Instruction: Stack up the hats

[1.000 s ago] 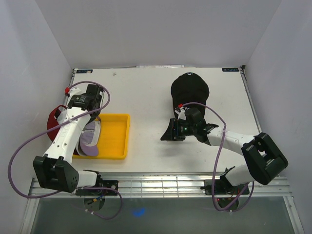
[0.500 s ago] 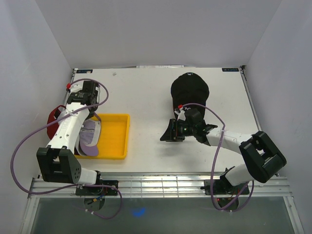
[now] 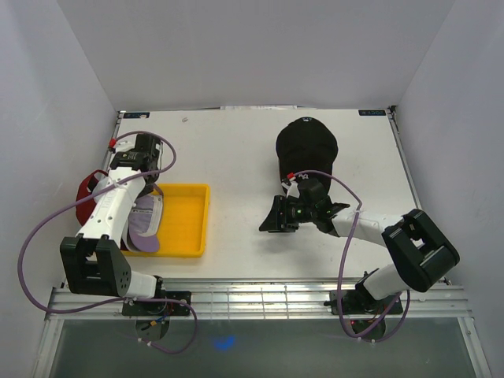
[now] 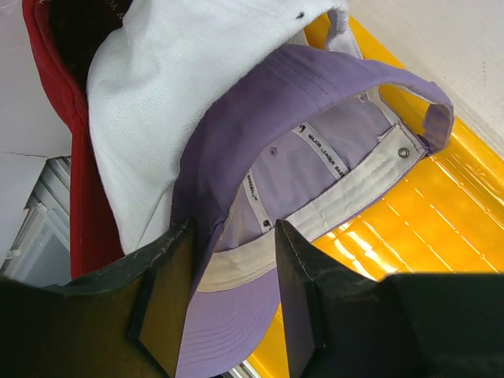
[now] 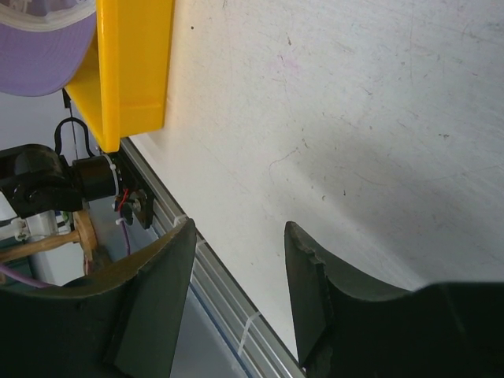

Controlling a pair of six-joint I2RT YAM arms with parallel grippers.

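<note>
Left wrist view places the left gripper (image 4: 234,228) over the purple hat (image 4: 157,94) with its jaws parted. The purple brim (image 4: 260,134) shows underside-up in the gap. The brim lies face-on beyond the fingers, so I judge it released rather than clamped, though contact at the left finger's edge cannot be settled. This hat sits at the left end of the yellow tray (image 3: 187,224), its crown leaning against the white hat. The red hat lies just left of the tray at the table's left edge. The black hat (image 3: 306,146) rests on the table (image 3: 228,150) at the far right, well apart from the other three. The right gripper (image 5: 240,228) hangs over bare table just near of the black hat, jaws parted and empty, pointing left toward the tray. Step in hand, by my judgement: picking up the purple hat, with no proper stack yet made. The next move calls for the left jaws to go down onto the brim or crown edge and close on the purple fabric alone. They must not catch the red hat beside it, and the hat must then lift clear of the tray wall. Not verifiable: whether white already nests on red, since the left arm covers their junction from above. The red hat's brim is unseen, and the black hat's brim is masked by the right wrist. Whether further hats lie out of view cannot be told.
</note>
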